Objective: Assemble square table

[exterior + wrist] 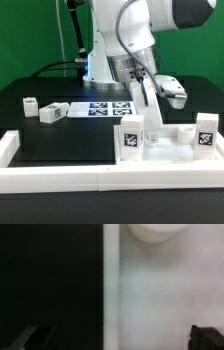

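Fingertips (205, 333) closest to the wrist lens, dark and blurred, far from each other: jaws wide apart, clamped on nothing. Directly beneath the jaws, one straight edge of the square tabletop (160, 291): white plastic under one fingertip, bare black bench (50, 280) under the other. Just beyond the jaws, on the slab, a pale rounded shape (155, 232), too blurred to call socket or leg end.

Seen from outside, jaws low over the slab's edge. Just beside them, a near tagged leg (130, 138), upright at the slab's corner. Farther off, at an adjacent corner, a far tagged leg (207, 132), also upright. Seated in sockets or merely standing there: cannot tell. Well apart from the jaws, toward the exterior view's left, a loose leg (50, 113) and a second loose leg (30, 105), both lying on the bench.

Judged as a gap between grasps, partway through fitting legs: two at the slab, two not yet brought over. Next move, probably: stay low at the slab's edge and close the jaws there. Care needed with the near tagged leg as they close.

Between jaws and loose legs, the marker board (100, 108), flat on the matte black surface. Against the slab, on the side away from the arm's base, the low white border wall (60, 175). Behind the arm, a green backdrop (30, 40).
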`<state>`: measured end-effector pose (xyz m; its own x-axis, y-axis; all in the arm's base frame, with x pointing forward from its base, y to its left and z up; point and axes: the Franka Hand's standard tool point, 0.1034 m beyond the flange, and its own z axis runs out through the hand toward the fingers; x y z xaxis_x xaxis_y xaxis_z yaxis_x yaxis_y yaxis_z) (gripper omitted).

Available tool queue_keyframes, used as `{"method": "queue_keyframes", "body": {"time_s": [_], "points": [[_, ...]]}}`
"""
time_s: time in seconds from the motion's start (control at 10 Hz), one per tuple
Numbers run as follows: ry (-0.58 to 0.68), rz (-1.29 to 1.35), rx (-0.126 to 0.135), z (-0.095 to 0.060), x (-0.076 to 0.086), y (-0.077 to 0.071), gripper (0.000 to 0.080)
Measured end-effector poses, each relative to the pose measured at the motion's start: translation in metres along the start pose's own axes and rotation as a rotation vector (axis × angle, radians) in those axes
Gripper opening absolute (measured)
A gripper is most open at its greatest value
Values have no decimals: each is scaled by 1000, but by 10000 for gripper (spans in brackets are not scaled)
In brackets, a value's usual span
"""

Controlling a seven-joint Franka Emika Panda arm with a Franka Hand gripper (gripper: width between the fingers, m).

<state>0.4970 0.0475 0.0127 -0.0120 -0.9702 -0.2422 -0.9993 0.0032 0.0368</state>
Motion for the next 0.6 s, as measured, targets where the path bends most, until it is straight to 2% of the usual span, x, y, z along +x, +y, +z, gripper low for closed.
{"method": "queue_keyframes", "body": {"time_s": [0.3, 0.4, 0.5, 0.6], "points": [[0, 0, -1, 0, 0, 0, 250], [-2, 1, -6, 1, 0, 2, 250], [-3, 2, -10, 2, 0, 4, 67], [-3, 2, -10, 1, 0, 4, 64]]}}
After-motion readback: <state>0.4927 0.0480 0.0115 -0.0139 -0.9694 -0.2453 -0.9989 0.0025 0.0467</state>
